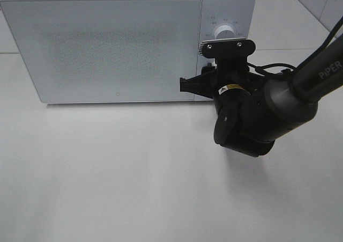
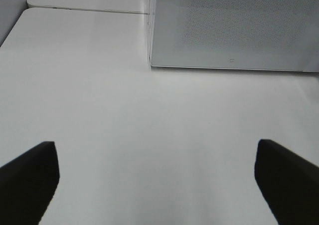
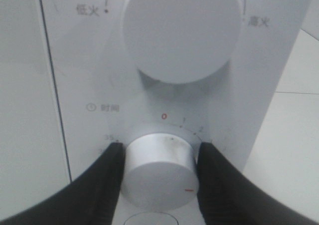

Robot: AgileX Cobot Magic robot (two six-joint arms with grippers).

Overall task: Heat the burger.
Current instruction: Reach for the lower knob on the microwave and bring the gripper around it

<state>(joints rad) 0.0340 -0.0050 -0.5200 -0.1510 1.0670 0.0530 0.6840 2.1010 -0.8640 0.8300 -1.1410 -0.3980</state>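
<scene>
Microwave (image 1: 107,43), white and boxy, stands at the back of the surface (image 1: 107,172) with its long side facing the high camera and its speckled grey door shut. The burger shows in none of the 3 views, so where it lies, which way it points and how its long axis runs cannot be told. The control panel on the microwave's right end carries 2 round white knobs, one above the other. The right end effector (image 3: 162,150) is clamped on the lower knob (image 3: 159,172), 1 black finger pressed against each side of it; that knob's red index line sits well away from the red 0 printed above it, where the scale also reads 1, 2 and 35. The upper knob (image 3: 182,30) is free, with Chinese labels to either side. The left end effector (image 2: 155,150) hangs over bare surface in front of the door's left corner, its 2 dark fingers (image 2: 30,180) spread wide and holding nothing. The surface is plain matte white; a seam (image 2: 89,10) divides it from another white panel beside the microwave. Pale tiles (image 1: 316,0) fill the room's far right corner.
</scene>
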